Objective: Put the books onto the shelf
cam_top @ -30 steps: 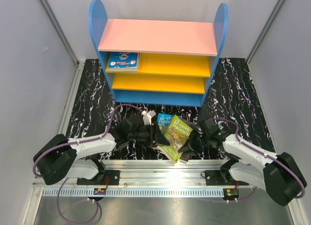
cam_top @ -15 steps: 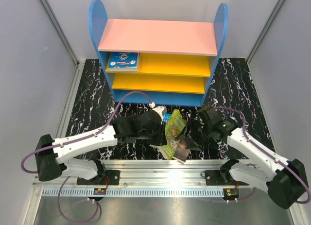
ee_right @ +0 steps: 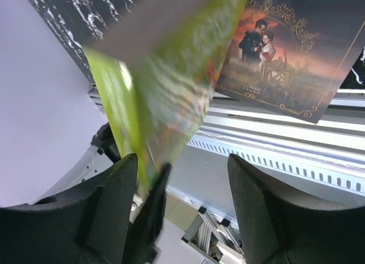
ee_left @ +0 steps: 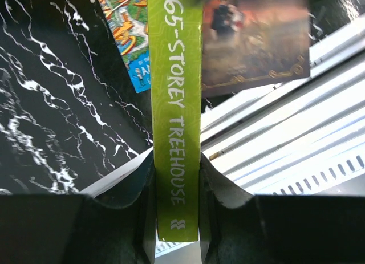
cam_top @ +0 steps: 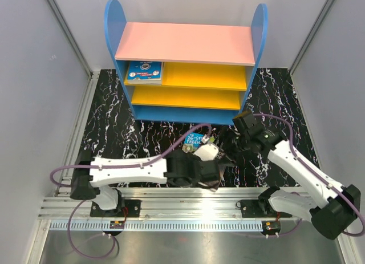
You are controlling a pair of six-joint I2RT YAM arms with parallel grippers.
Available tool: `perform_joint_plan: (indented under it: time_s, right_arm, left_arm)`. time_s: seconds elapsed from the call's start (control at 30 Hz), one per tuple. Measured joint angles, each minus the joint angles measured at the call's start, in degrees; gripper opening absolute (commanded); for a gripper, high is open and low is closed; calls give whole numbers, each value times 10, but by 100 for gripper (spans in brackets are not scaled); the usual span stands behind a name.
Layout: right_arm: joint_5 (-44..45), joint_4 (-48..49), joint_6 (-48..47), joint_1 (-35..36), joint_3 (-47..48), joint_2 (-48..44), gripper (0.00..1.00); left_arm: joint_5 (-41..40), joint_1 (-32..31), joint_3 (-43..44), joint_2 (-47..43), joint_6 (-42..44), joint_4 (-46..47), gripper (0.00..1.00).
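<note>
Hard to make out much from the top cam. Down at the left gripper, just a dark clump of arm w/ only a sliver of the yellow-green book poking out. No reading the grip from up there tbh.

Way clearer on the left wrist cam: closed down on that book's spine, one finger pressed to each side. Spine running straight out ahead, title readable, far end cut off by the top of frame. Edge-on only, so no view of either cover.

Just past the fingertips and off to the left, a corner of the blue book flat on the black marble mat, mostly out of frame. Right of the spine, the brown book lying partly over the metal rail, top edge clipped + a bit soft.

As for the right gripper: spread wide, nothing pinched between the fingers. Ahead of its left finger, the yellow-green book again, tilted and smeared w/ blur. Touching that finger or just beside it? Can't tell. Beyond it, the brown book, one corner cut off.

Well ahead of both grippers, the shelf, upright at the far side of the mat. On its upper yellow board, left end, a fourth book lying flat, partly tucked under the pink top, cover too small to read.
</note>
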Motion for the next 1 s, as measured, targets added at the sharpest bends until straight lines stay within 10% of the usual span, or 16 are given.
perform_joint_plan:
  time_s: [0.27,0.43,0.57,0.73,0.9,1.0]
  right_arm:
    - [-18,32,5,0,-3,74,66]
    - [-18,29,1,2,0,106,6]
    - [-26,29,3,2,5,108,0]
    - [-21,29,-7,2,15,109,0]
    - [-22,49,-17,9,53,124,0]
    - [-30,73,-19,11,73,127,0]
  left_arm:
    - [-81,-100,135,116,-14,-101,0]
    - [-114,-113,193,151,-31,-150,0]
    - [-117,-114,239,177,-49,-192,3]
    - [-131,-116,249,189,-71,-205,35]
    - [-158,-114,243,146,-89,-157,90]
    - [-157,-104,206,46,-91,-129,99]
